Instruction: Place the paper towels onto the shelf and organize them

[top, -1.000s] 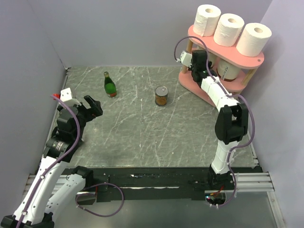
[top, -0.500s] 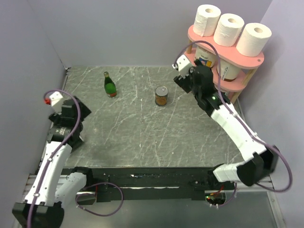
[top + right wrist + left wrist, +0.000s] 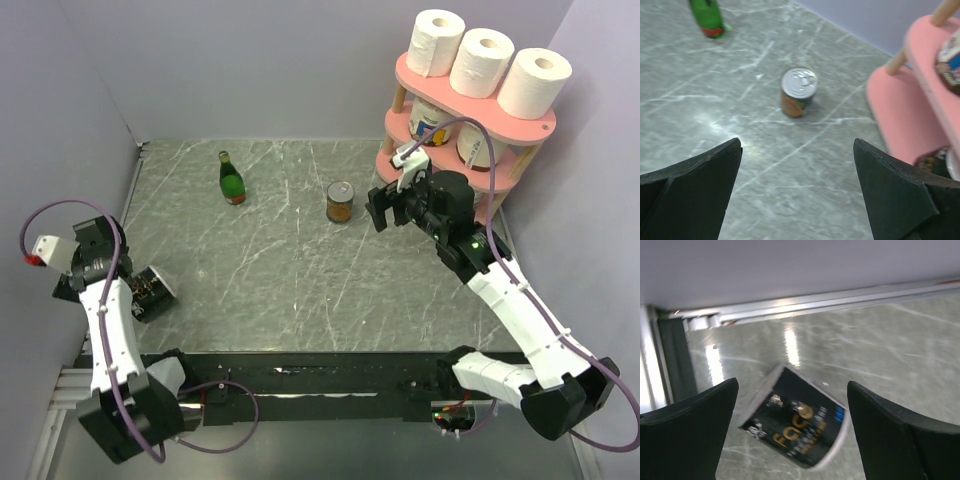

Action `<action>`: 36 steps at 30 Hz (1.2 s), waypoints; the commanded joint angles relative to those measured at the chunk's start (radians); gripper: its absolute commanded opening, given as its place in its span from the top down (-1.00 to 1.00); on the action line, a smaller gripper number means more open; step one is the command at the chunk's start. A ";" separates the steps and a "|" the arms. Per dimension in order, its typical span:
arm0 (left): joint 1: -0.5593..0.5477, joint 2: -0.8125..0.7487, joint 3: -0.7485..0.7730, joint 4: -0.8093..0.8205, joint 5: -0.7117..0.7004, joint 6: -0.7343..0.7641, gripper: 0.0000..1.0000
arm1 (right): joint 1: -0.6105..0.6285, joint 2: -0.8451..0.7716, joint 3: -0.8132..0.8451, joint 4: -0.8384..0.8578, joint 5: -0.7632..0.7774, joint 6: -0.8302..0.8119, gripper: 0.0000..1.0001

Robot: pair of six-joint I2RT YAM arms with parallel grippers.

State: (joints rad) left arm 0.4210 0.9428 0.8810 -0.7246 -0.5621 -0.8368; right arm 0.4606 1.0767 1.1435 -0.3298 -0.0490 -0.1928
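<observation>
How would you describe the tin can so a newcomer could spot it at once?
Start at the pink shelf in the far right corner. Left of it, on the grey table, stands a tin can. Unlike the green bottle further left, it is squat and silver-topped.

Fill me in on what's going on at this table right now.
Neither arm is holding anything. All three paper towels stand in a row on the top tier of the pink shelf. The right gripper is open and empty beside the shelf, facing a tin can that stands on the table. The left gripper is open over a black cup lying on its side near the table's left edge. A green bottle stands farther back.
</observation>
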 commanded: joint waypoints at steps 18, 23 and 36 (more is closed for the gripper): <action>-0.008 0.057 -0.175 0.244 0.498 0.083 -0.93 | 0.013 -0.113 -0.067 -0.049 -0.066 0.138 -0.99; -0.209 0.065 -0.157 0.290 0.496 0.107 -0.94 | 0.015 -0.113 -0.082 -0.051 -0.092 0.150 -0.99; -0.662 0.114 -0.105 0.311 0.424 -0.003 -0.93 | 0.013 -0.112 -0.103 -0.038 -0.075 0.170 -0.99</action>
State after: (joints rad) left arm -0.1661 1.0859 0.7132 -0.4416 -0.1200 -0.8104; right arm 0.4671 0.9821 1.0592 -0.3901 -0.1322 -0.0475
